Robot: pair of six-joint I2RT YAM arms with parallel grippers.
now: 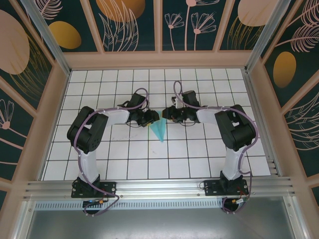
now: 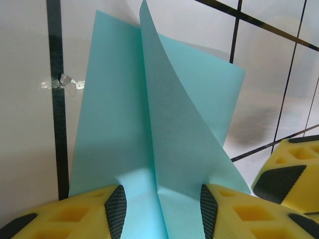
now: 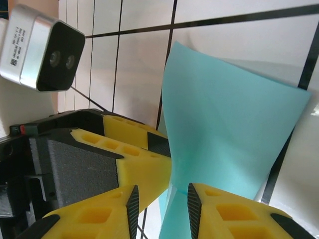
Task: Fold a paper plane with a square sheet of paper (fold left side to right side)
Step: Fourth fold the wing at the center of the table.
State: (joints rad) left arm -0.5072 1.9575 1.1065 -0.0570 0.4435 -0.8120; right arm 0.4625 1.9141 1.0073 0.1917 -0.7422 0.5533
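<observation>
Several folds are already in: the paper [image 1: 159,130] is seen from above as a slim pointed wedge on the table [image 1: 124,159], tip toward the arm bases, wide end up by the two pincers. From that shape, the early creases are judged done and the dart close to formed. The left-over-right fold is judged to be the step in hand, since in the left wrist view one flap is stood up off the centre crease and is not yet laid flat. Pressing it down and sharpening the crease looks to be what is left.

Left pincer [image 1: 151,118] now: its jaws are held apart, and the paper is run between the pads [image 2: 115,209], the centre crease sitting about midway in the gap. No clamping is seen.

Right pincer [image 1: 167,114]: it is set just beside the left one at the same end, jaws parted more narrowly, with an edge of the paper passed between its pads [image 3: 193,206]. The pads are not seen to meet on it. The pointed end is left free, clear of both.
</observation>
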